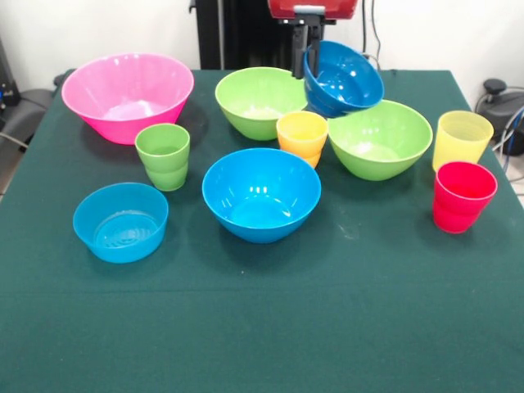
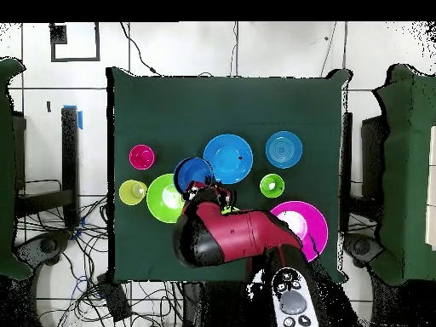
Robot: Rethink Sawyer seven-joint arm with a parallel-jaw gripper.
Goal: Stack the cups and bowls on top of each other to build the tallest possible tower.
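My gripper (image 1: 309,51) is shut on the rim of the small dark blue bowl (image 1: 344,78) and holds it tilted above the table, between the two lime green bowls (image 1: 260,101) (image 1: 380,137). In the overhead view the dark blue bowl (image 2: 193,173) shows beside one green bowl (image 2: 164,197); the arm hides the other. The orange-yellow cup (image 1: 302,135) stands in front of the held bowl. The bright blue bowl (image 1: 261,192), shallow light blue bowl (image 1: 120,221), pink bowl (image 1: 128,94), green cup (image 1: 163,155), pale yellow cup (image 1: 462,139) and red cup (image 1: 463,196) stand apart on the cloth.
The table is covered by a dark green cloth (image 1: 262,327). The red arm (image 2: 234,232) reaches over the table's robot side. Cables and dark chairs lie off the table's sides.
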